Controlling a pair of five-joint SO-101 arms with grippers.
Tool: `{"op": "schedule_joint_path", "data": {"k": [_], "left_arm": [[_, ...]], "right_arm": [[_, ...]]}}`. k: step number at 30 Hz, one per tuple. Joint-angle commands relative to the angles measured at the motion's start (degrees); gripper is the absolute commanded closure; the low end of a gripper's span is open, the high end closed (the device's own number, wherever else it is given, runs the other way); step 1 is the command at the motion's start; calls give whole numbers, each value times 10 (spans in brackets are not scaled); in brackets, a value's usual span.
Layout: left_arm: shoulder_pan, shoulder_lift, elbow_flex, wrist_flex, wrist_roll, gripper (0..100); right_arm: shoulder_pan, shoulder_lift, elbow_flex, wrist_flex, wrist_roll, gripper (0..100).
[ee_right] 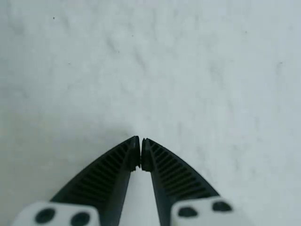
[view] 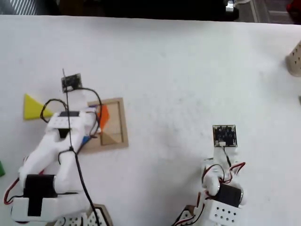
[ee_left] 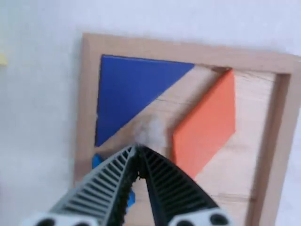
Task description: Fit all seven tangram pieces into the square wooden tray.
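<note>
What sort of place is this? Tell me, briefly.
Probably a robotics lab bench: left arm and right arm at a white table, plus a wooden tray holding an orange tangram piece.

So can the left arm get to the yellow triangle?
Probably yes. The yellow triangle lies on bare table beside the left arm, with nothing blocking it. The left gripper is shut above the wooden tray, so it would have to swing over and open first.

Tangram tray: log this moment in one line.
left jaws shut above tray | blue triangle, orange parallelogram inside | yellow triangle outside | right jaws shut
</note>
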Motion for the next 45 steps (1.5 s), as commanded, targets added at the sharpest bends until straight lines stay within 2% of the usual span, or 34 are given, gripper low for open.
{"op": "schedule_joint_path", "data": {"k": [1, 16, 20, 27, 33, 38, 45], "left_arm": [[51, 1, -26, 6, -3, 976], [180, 0, -33, 2, 3, 976], [196, -14, -41, 2, 4, 976], [247, -90, -40, 2, 76, 976], [218, -142, -46, -7, 76, 976], [199, -70, -91, -55, 76, 976], [190, 120, -210, -56, 76, 976]], "right_arm": [[3, -7, 4, 3, 5, 981], [3, -7, 4, 3, 5, 981], [3, -7, 4, 3, 5, 981], [3, -7, 4, 3, 5, 981], [3, -7, 4, 3, 5, 981], [3, -7, 4, 3, 5, 981], [3, -7, 4, 3, 5, 981]]}}
